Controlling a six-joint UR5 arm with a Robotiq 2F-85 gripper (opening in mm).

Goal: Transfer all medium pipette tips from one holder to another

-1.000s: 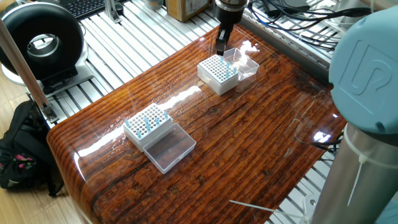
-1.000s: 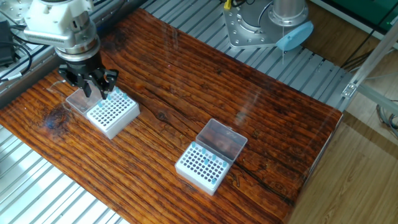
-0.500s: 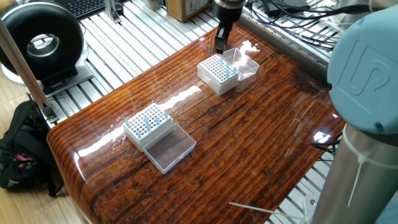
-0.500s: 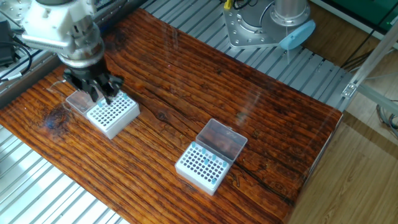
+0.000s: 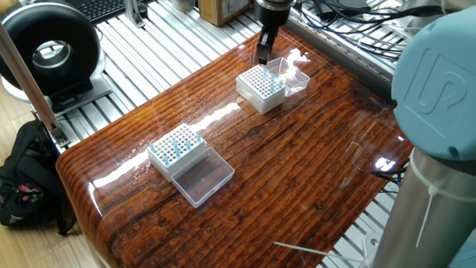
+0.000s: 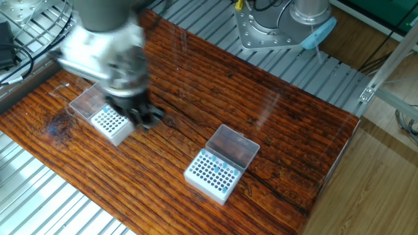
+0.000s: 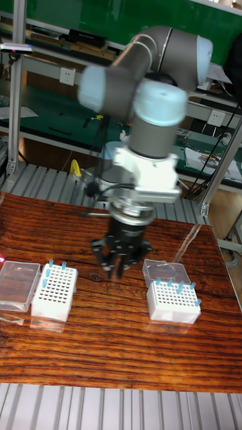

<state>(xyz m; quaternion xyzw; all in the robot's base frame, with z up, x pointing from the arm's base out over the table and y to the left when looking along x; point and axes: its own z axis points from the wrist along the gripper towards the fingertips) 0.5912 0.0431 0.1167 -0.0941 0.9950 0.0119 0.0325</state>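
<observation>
A glossy wood-grain bench (image 5: 297, 186) on aluminium rails carries two white holders with clear lids. My end effector (image 7: 118, 263) hangs blurred between them; whether it grips a tip I cannot tell. Medium pipette tips (image 6: 215, 168) stand in both holders, only a few in each. Most of the transfer looks undone.

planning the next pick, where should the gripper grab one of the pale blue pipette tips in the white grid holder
Take the slender pale-blue plastic pipette tip by its wide top end, the only part above the white grid holder. Come straight down: it stands upright, narrow end sunk in a hole.
</observation>
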